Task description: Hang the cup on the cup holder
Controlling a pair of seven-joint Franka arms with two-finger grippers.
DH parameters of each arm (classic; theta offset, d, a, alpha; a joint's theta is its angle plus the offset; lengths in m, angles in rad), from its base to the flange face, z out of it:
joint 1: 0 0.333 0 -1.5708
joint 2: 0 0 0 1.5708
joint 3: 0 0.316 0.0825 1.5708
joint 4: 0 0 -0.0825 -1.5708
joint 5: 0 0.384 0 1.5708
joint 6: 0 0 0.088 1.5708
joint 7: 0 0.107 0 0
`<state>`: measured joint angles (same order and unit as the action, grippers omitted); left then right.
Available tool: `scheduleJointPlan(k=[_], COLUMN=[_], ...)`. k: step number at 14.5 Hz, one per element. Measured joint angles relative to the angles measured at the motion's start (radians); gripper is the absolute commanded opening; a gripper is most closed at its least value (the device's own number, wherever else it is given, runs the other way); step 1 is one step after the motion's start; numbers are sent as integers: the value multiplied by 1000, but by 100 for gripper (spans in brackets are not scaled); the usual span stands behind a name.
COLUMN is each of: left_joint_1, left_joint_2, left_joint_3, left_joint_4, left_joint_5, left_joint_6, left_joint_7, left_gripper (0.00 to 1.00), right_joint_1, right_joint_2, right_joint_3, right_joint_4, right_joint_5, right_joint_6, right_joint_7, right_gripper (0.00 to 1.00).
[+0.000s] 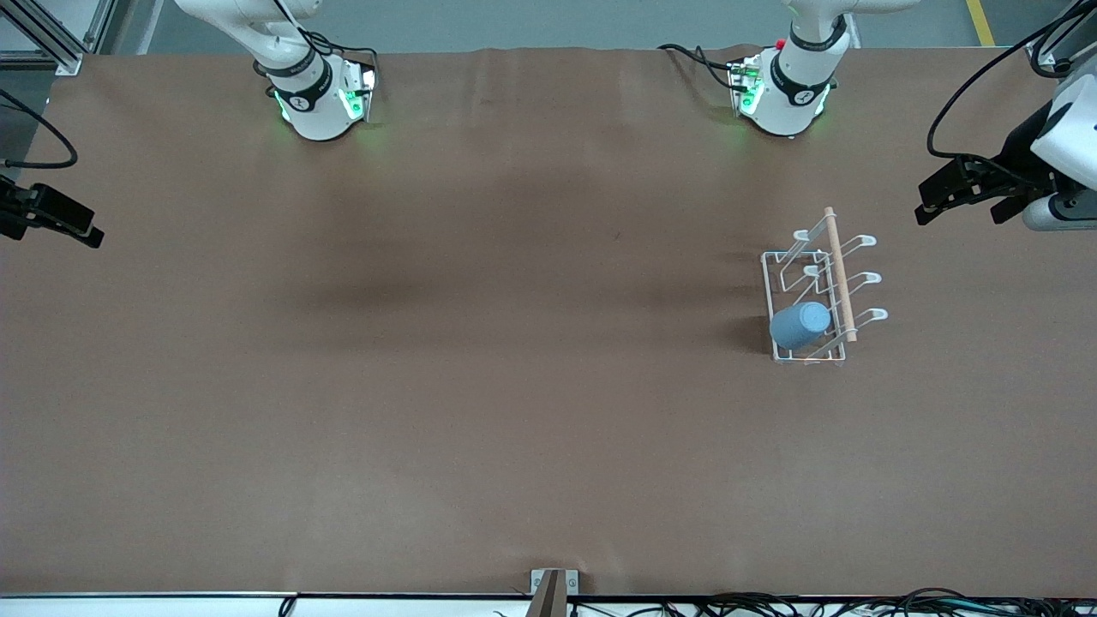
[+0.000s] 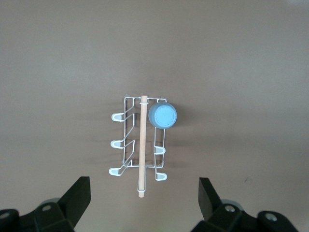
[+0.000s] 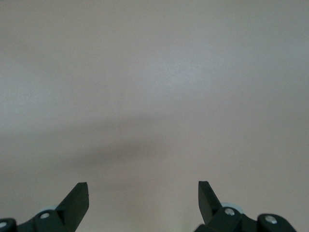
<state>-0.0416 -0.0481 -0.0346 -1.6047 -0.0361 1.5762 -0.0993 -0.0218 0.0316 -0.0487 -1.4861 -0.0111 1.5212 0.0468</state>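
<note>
The white wire cup holder [image 1: 837, 274] with a wooden rod along its top stands on the table toward the left arm's end. The blue-grey cup [image 1: 800, 325] sits tilted on a prong at the holder's end nearest the front camera, on the side toward the right arm's end. No gripper touches it. My left gripper [image 1: 960, 210] is open and empty, up in the air over the table's edge, apart from the holder. Its wrist view [image 2: 144, 186] shows the holder [image 2: 142, 145] and cup [image 2: 162, 116] well below. My right gripper [image 1: 64, 218] is open and empty over the right arm's end; it waits there.
The brown table cover [image 1: 480, 343] spreads flat around the holder. The two arm bases [image 1: 321, 94] [image 1: 784, 90] stand along the edge farthest from the front camera. The right wrist view shows its gripper [image 3: 144, 188] over bare table cover [image 3: 154, 96].
</note>
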Motion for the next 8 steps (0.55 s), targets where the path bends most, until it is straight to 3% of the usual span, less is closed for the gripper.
scheduleJointPlan(k=[8], left_joint_1=[-7], left_joint_2=[0], left_joint_3=[-1], left_joint_4=[-3], left_joint_5=[14], left_joint_6=[14], left_joint_7=[4], left_gripper=[98], right_joint_1=[0], right_joint_2=[0], right_joint_3=[0], right_joint_4=[0], right_joint_5=[0], right_joint_6=[0], right_joint_7=[0], right_gripper=[100])
